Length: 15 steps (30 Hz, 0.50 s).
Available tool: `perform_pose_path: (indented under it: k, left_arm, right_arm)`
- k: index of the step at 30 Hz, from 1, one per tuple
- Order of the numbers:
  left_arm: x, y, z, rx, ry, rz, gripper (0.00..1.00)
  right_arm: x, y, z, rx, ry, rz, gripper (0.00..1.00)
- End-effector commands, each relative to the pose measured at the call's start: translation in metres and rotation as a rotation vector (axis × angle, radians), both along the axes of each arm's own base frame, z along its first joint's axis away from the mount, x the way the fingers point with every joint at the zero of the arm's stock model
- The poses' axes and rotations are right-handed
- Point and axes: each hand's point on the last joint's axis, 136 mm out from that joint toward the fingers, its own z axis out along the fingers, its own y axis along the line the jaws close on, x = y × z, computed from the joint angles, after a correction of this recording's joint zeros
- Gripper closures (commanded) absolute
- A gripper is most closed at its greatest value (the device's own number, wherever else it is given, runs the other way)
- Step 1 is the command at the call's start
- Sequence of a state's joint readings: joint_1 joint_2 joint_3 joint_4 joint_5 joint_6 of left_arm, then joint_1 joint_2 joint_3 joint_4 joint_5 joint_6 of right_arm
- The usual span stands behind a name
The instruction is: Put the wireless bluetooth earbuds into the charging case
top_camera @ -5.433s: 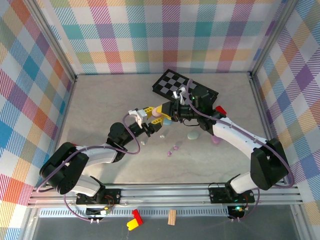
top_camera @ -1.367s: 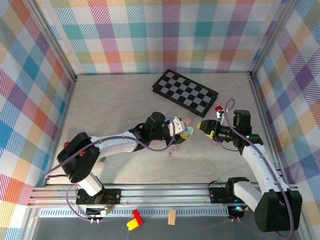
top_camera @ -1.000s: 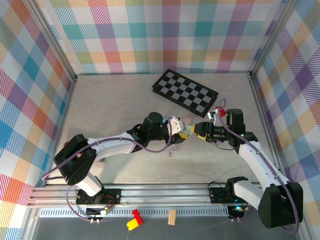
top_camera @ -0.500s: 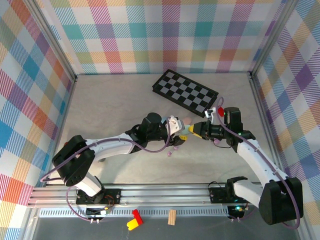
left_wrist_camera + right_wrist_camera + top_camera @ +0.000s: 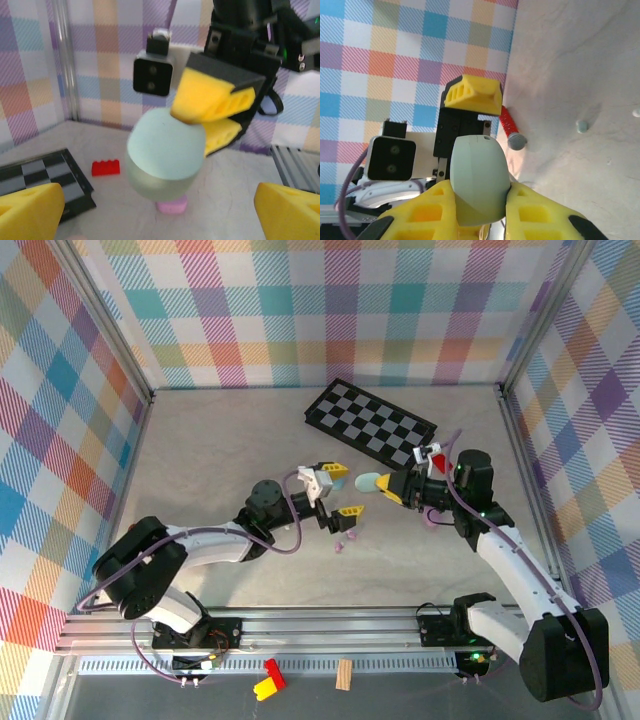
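case (image 5: 368,483): smooth mint pebble, hanging near chessboard (image 5: 370,427)
right gripper (image 5: 392,487): is grasping case
left gripper (image 5: 342,490): is gaping wide, released

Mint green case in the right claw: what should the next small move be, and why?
Probably lower the mint green case to the table beside the purple earbuds. The right claw is shut on it in the air, the left claw is open and clear of it.

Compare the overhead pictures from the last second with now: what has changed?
The left gripper opened, let go of the mint case and drew back left; the right gripper shut on it and now holds it. The chessboard, purple earbuds and pink case stayed put.
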<state>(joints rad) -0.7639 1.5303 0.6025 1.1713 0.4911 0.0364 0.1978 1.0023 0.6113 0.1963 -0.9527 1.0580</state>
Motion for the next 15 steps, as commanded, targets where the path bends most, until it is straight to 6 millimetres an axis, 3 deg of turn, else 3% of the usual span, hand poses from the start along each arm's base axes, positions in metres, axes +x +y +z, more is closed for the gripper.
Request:
perform_pose_path:
  k: [1,11,15]
  left_arm:
    - [-0.016,0.000,0.036,-0.120,-0.094,-0.086,0.04]
    - [-0.020,-0.011,0.045,-0.110,-0.189,-0.150,0.04]
    - [-0.019,-0.016,0.050,-0.118,-0.199,-0.169,0.11]
  right_arm:
    - [-0.011,0.004,0.029,0.086,-0.035,0.049,0.87]
    - [-0.012,0.002,0.049,0.186,0.004,0.024,0.86]
    - [-0.012,0.001,0.050,0.203,0.024,0.011,0.87]
